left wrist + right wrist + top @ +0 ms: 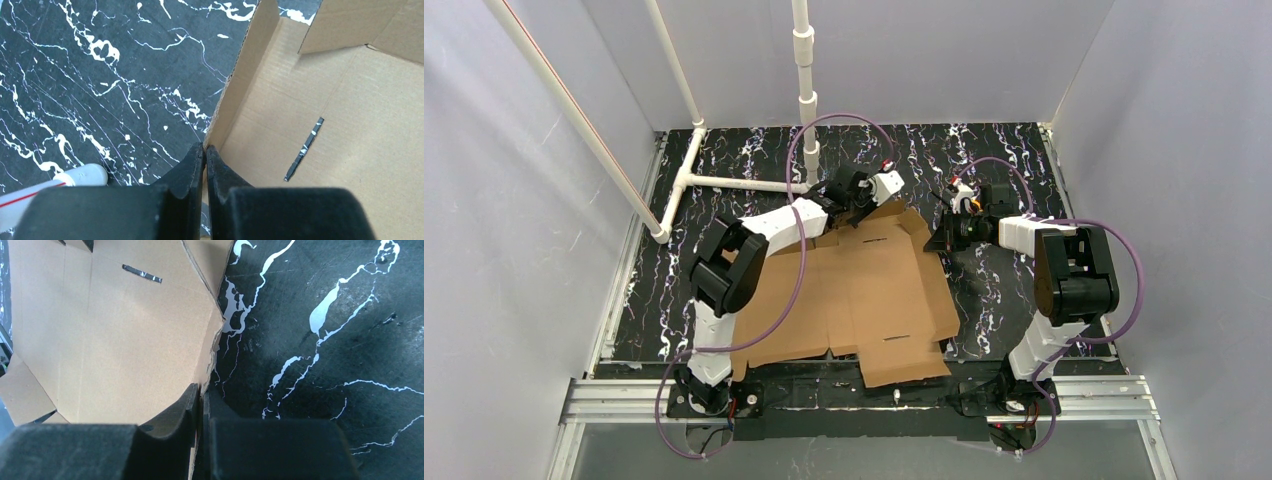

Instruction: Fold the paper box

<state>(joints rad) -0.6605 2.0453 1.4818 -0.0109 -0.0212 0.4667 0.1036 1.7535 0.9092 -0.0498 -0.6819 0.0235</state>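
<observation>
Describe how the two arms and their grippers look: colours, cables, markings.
Both the left arm and right arm mix white links with bulky black joint housings. A purple cable loops loosely along each. The left gripper and right gripper have matte black, curved fingers. No sleeves; no legible markings.

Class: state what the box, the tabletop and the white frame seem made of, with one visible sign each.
The box: corrugated cardboard, matte brown; fluting shows along the cut edge. The tabletop: black with white veins, marble-look, probably a printed laminate or mat; cannot tell. The frame: likely PVC pipe, smooth white with plumbing-style joints.
</observation>
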